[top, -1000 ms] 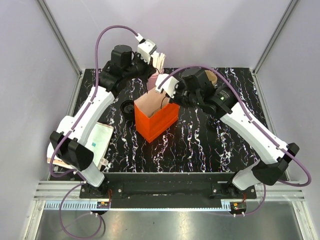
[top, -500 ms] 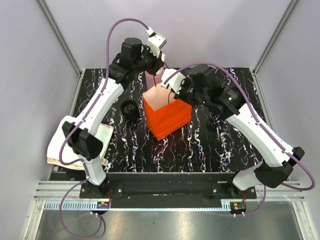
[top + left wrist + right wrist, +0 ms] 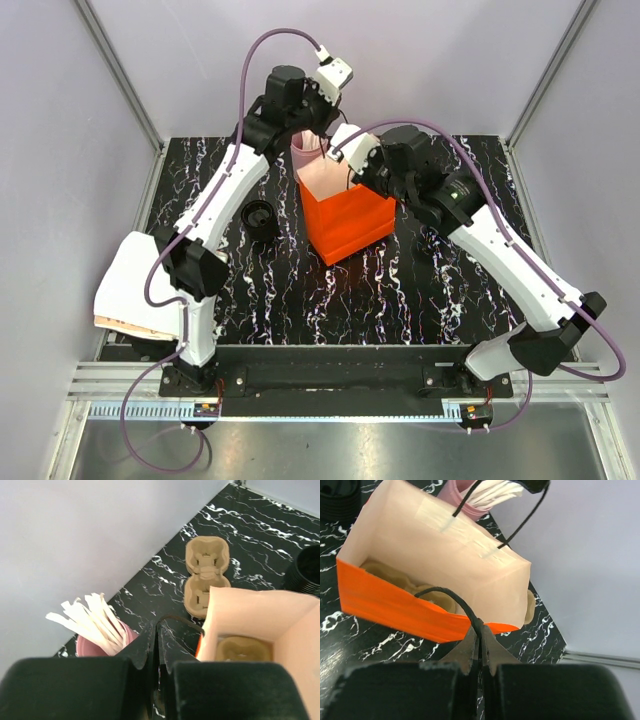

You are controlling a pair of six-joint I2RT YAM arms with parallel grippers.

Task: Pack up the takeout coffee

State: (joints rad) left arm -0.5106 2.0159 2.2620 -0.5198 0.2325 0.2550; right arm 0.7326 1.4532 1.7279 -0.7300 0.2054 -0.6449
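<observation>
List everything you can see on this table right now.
orange bag: one, orange, table middle.
carrier in bag: one, tan, bag's bottom.
loose carrier: one, tan, by back wall.
pink cup: one, pink, behind bag.
stirrers: several, pale, standing in pink cup.
round piece: one, black, left of bag.
ringed stack: one, black, right of bag.
flat stack: one, white, table's left edge.
left gripper: one, black, shut on a bag handle.
right gripper: one, black, shut on other bag handle.

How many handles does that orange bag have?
2. One handle is pinched in the right gripper; the other handle is pinched in the left gripper, across the orange bag's opening. None looks hidden.
</observation>
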